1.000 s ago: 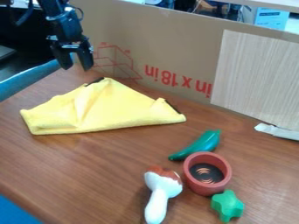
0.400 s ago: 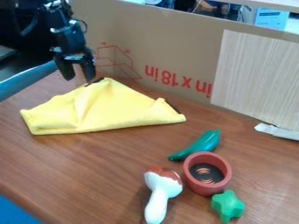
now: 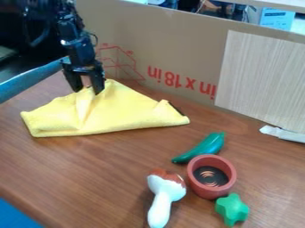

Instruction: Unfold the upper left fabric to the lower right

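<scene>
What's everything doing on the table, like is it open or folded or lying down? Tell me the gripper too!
Gripper: open, at the cloth's upper left part
Yellow cloth: folded, rumpled
Green pepper: lying down
Red pot: upright, mouth up
White-and-brown toy: lying down
Green star-like toy: lying beside the pot

A black robot arm [image 3: 76, 44] angles down from the upper left. Its gripper [image 3: 87, 91] points downward, two fingers [image 3: 97, 83] spread apart.

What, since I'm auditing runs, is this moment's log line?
yellow cloth: folded | tool: open, at the cloth's upper-left edge | unfolding: not yet done
</scene>
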Action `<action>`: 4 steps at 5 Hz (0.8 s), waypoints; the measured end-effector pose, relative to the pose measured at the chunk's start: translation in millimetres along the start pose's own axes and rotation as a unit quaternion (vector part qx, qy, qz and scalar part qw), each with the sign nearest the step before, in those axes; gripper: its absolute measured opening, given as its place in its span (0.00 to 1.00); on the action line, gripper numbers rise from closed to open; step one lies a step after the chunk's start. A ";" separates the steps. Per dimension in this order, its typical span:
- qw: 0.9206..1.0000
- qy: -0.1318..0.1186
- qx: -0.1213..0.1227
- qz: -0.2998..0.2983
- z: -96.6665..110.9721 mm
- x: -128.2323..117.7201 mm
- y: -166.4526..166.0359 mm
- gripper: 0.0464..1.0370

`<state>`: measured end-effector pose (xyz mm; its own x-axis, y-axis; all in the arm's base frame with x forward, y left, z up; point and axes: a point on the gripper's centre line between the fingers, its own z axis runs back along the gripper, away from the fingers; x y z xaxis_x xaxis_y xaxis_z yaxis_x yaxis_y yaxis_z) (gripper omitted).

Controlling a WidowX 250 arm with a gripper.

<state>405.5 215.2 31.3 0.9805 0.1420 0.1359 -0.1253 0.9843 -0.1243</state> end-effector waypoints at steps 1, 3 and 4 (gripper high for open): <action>1.000 0.005 0.006 0.006 -5.8 -0.3 -0.9 0.66; 1.000 0.014 -0.017 0.010 -12.1 -4.7 -6.9 0.14; 0.999 0.005 -0.041 0.001 2.7 -14.2 -10.8 0.04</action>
<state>392.5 202.9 33.3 0.9816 0.1433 0.1259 -0.1155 0.9718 -0.2053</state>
